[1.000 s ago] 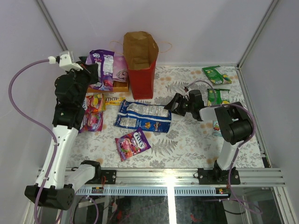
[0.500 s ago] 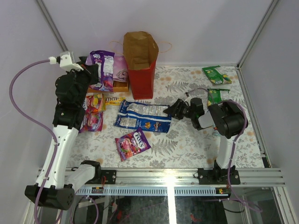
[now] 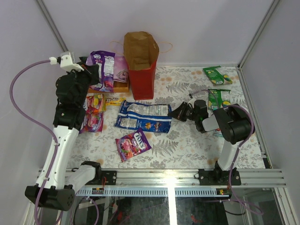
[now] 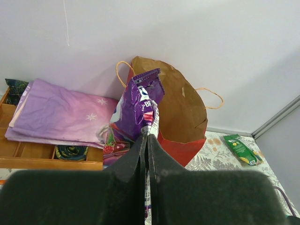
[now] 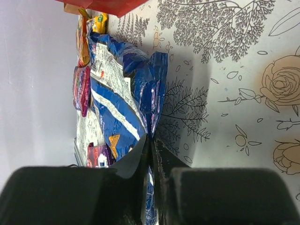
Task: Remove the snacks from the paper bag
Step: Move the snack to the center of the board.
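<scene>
Flowers and ferns pattern the worktop [image 3: 187, 140], boxed in by plain white walls [image 3: 197, 28]; the paper bag [image 3: 141, 75] stands upright at its back edge. The left claw [image 4: 146, 135] pinches a purple packet [image 4: 137, 105] aloft near the bag, and the right claw [image 5: 151, 139] grips an edge of the blue chip bag [image 5: 122, 108] lying on the worktop.

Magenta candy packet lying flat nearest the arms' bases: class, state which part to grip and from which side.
Grip the thin sealed edge of the magenta candy packet, probably at its right corner, descending from above. It lies flat on the floral table, its middle offers no ridge, and nothing crowds that corner.
</scene>
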Available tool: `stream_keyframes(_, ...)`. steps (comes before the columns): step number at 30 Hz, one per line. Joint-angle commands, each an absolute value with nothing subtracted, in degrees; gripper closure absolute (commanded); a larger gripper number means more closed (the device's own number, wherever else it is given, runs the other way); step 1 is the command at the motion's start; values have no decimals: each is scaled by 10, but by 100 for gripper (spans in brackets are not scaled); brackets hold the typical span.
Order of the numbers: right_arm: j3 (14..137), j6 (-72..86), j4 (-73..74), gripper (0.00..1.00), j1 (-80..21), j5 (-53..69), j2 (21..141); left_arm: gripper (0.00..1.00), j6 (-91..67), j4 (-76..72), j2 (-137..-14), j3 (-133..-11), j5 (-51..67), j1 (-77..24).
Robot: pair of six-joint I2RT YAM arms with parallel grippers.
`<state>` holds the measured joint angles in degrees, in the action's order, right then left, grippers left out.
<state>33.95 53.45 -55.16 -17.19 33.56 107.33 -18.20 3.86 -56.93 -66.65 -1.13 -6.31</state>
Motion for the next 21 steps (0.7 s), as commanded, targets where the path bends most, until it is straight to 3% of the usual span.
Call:
stream_keyframes(1, 354, 544, -595, 97, -169, 338, 1076, 100, -177, -9, -563, -666, -19, -59)
stream_keyframes(9, 352, 519, -515, 100, -117, 319, 1006, 100, -177, -8, -566, -670, -19, -59)
stream_keyframes(16, 416, 460, -251, 100, -57, 162, 923, 100, -184, -14, -569, -670, -11, -59)
stream_keyframes(21, 552, 394, -77, 100, -56, 76, 970, 100, -187, -15, -571, -673, -6, -59)
